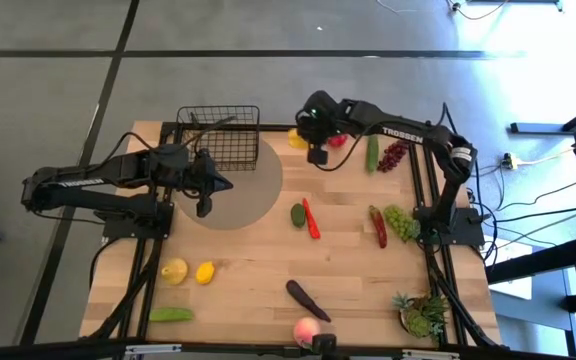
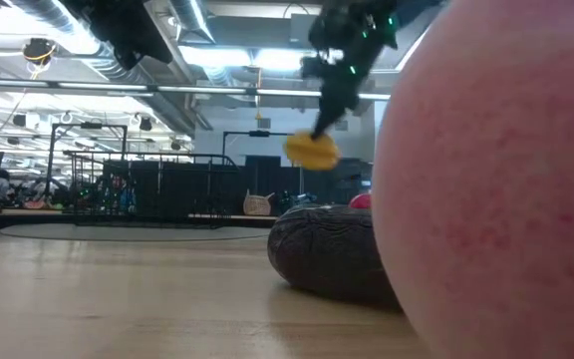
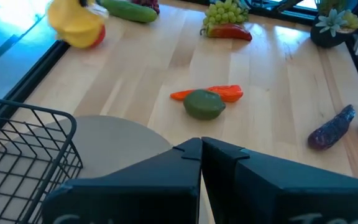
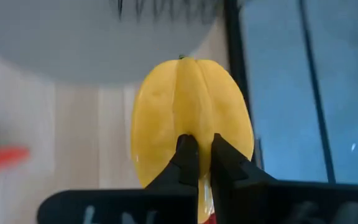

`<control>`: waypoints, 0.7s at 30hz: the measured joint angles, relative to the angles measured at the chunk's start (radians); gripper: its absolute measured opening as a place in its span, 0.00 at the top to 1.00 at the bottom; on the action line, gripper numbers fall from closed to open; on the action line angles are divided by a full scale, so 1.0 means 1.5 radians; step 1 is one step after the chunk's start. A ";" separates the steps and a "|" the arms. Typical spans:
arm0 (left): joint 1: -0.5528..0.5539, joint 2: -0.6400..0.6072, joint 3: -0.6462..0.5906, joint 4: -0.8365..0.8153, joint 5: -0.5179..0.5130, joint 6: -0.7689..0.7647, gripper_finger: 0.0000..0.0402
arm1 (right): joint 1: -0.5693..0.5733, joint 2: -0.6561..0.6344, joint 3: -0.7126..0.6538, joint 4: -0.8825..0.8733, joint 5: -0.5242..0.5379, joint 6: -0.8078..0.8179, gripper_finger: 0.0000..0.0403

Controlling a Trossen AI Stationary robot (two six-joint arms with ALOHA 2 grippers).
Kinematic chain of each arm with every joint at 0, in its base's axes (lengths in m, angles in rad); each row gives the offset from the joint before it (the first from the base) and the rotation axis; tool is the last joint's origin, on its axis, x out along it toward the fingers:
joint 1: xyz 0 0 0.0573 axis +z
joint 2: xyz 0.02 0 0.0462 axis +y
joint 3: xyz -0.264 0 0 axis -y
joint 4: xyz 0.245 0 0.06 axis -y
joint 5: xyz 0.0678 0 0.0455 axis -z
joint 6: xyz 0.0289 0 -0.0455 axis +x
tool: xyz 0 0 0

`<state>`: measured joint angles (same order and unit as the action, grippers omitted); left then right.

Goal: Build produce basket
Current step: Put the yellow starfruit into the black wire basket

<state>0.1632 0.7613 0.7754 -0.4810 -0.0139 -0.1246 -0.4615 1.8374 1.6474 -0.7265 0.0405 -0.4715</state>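
Near the far edge of the table, the right gripper has its jaws pinched tight on a yellow fruit with ridges (it looks like a toy star fruit). In the low view, the fruit hangs in the air above the wood. The basket sits at the far edge, toward the left corner, partly on a round grey mat. The left gripper waits over the mat with its jaws closed on nothing. More produce lies around: a green fruit touching a red chili, two lemons, a cucumber, an eggplant and a peach.
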 joint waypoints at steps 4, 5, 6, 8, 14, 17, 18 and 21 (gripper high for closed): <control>0.000 -0.012 0.000 0.009 0.000 0.001 1.00 | 0.017 -0.001 0.054 0.078 -0.007 0.033 1.00; 0.000 -0.017 0.000 0.010 -0.002 0.001 1.00 | 0.019 0.000 0.062 0.103 -0.015 0.040 1.00; 0.000 -0.022 0.000 0.008 -0.008 0.001 1.00 | 0.021 0.001 0.069 0.129 -0.026 0.052 1.00; 0.000 -0.032 0.000 0.015 -0.016 0.001 1.00 | 0.021 0.001 0.073 0.178 -0.050 0.070 1.00; 0.000 -0.041 0.000 0.046 -0.017 0.001 1.00 | 0.021 0.002 0.073 0.213 -0.058 0.098 1.00; 0.000 -0.041 0.000 0.053 -0.017 0.001 1.00 | 0.023 0.002 0.073 0.218 -0.058 0.104 1.00; 0.000 -0.041 0.000 0.053 -0.017 0.001 1.00 | 0.024 0.002 0.073 0.225 -0.058 0.104 1.00; 0.000 -0.038 0.000 0.053 -0.018 0.011 1.00 | 0.033 0.002 0.073 0.252 -0.059 0.104 1.00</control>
<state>0.1634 0.7050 0.7757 -0.4015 -0.0402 -0.1087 -0.4127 1.8404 1.7569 -0.3491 -0.0483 -0.3152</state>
